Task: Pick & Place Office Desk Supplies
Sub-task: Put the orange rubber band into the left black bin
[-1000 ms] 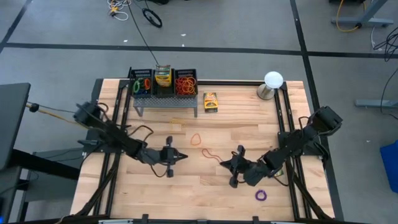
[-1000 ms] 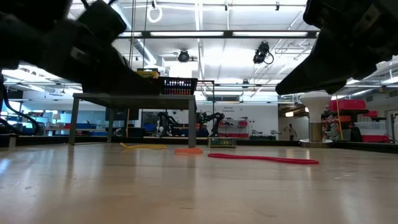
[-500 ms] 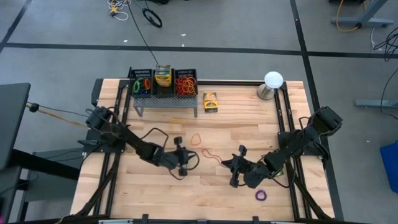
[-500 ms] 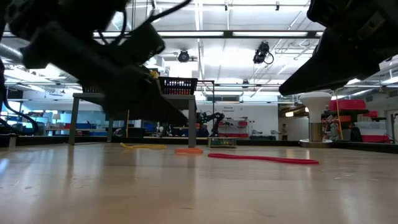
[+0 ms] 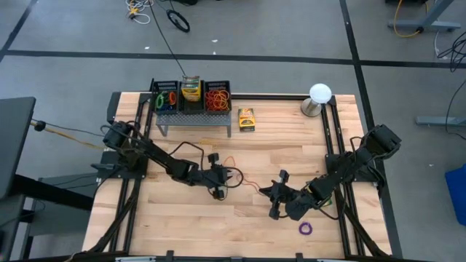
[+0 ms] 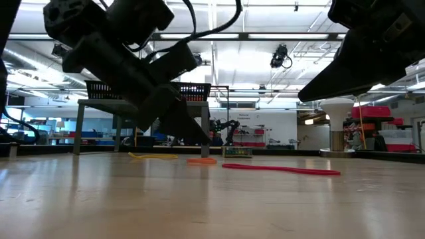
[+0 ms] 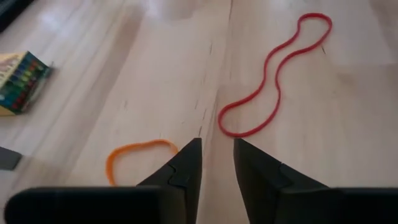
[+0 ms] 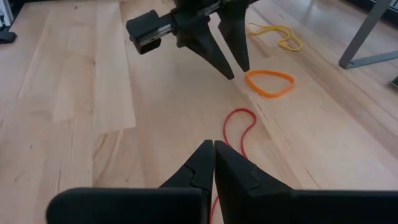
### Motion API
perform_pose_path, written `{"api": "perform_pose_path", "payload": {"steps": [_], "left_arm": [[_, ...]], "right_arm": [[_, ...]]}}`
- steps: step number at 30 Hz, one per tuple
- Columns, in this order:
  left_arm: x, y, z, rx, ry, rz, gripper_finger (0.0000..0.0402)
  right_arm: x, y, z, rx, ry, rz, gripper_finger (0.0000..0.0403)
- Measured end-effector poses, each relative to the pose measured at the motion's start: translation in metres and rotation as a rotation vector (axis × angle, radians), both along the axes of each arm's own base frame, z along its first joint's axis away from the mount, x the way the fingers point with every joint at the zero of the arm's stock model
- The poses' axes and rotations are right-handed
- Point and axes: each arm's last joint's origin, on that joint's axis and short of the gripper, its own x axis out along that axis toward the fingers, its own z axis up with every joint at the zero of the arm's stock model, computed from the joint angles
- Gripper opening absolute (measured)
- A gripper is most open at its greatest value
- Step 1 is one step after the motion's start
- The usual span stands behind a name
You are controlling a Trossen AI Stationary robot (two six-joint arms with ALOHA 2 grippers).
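Observation:
Rubber bands lie flat on the wooden table: a red one (image 7: pixel 277 74), an orange one (image 7: pixel 140 155), a yellow one (image 8: pixel 277 31) and a purple one (image 5: pixel 305 228). A yellow-and-green crayon box (image 5: pixel 247 119) lies beside the black mesh organizer (image 5: pixel 191 98), which holds more bands and a crayon box. My left gripper (image 7: pixel 216 146) is open a little, its tips low over bare wood between the orange and red bands. My right gripper (image 8: pixel 213 144) is shut and hovers above the near end of the red band (image 8: pixel 239 130).
The organizer stands on a small grey stand at the table's far edge. A white ball on a metal base (image 5: pixel 319 93) sits at the far right corner. Bare wood lies along the near edge and on the left half.
My left gripper has travelled toward the table's right edge, from the left half to the spot between the orange and red bands, and has tipped its fingers more steeply down. The bands have kept their places.

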Motion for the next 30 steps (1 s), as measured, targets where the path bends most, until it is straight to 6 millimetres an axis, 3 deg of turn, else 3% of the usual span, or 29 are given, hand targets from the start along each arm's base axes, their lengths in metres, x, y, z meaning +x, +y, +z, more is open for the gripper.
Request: {"api": "perform_pose_path", "payload": {"steps": [10, 15, 24, 30], "left_arm": [[0.012, 0.03, 0.003, -0.044, 0.122, -0.027, 0.0163], [0.013, 0.045, 0.001, -0.073, 0.15, -0.034, 0.0168], [0.014, 0.057, -0.014, -0.081, 0.224, -0.048, 0.0113], [0.005, 0.043, 0.001, -0.019, 0.252, -0.108, 0.0019]], "right_arm": [[0.0, 0.0, 0.0, 0.001, 0.0, 0.0, 0.0018], [0.0, 0.0, 0.0, 0.001, 0.0, 0.0, 0.0018], [0.0, 0.0, 0.0, 0.001, 0.0, 0.001, 0.0018], [0.0, 0.0, 0.0, 0.002, 0.0, 0.0, 0.0018]]}}
